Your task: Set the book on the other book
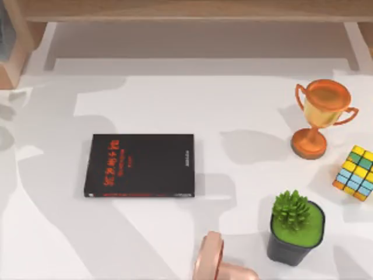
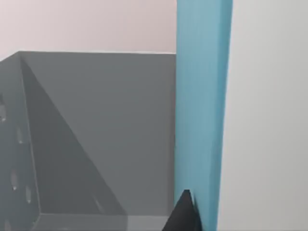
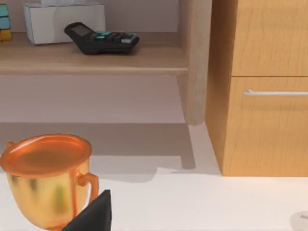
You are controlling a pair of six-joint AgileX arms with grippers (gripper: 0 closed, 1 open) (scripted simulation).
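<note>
The left gripper [image 2: 185,217] is up close to the book [image 2: 202,110]. The blue book stands upright, and one dark finger presses on its side, so I think the fingers are holding it. Just beside the book is a grey box [image 2: 96,134] with small holes in one wall. I cannot tell if the book sits inside it.

The other book [image 1: 140,165] lies flat on the counter [image 1: 175,93], a little left of the middle, with nothing on top.

So the step now looks like picking up. Next, the blue book must be carried over, turned flat and lined up with the black one.

The right gripper [image 3: 94,216] waits near the trophy [image 3: 45,178] by the right edge. I cannot tell if it is wide or narrow. A black pot [image 1: 285,251] nearby holds a green plant [image 1: 291,211].
</note>
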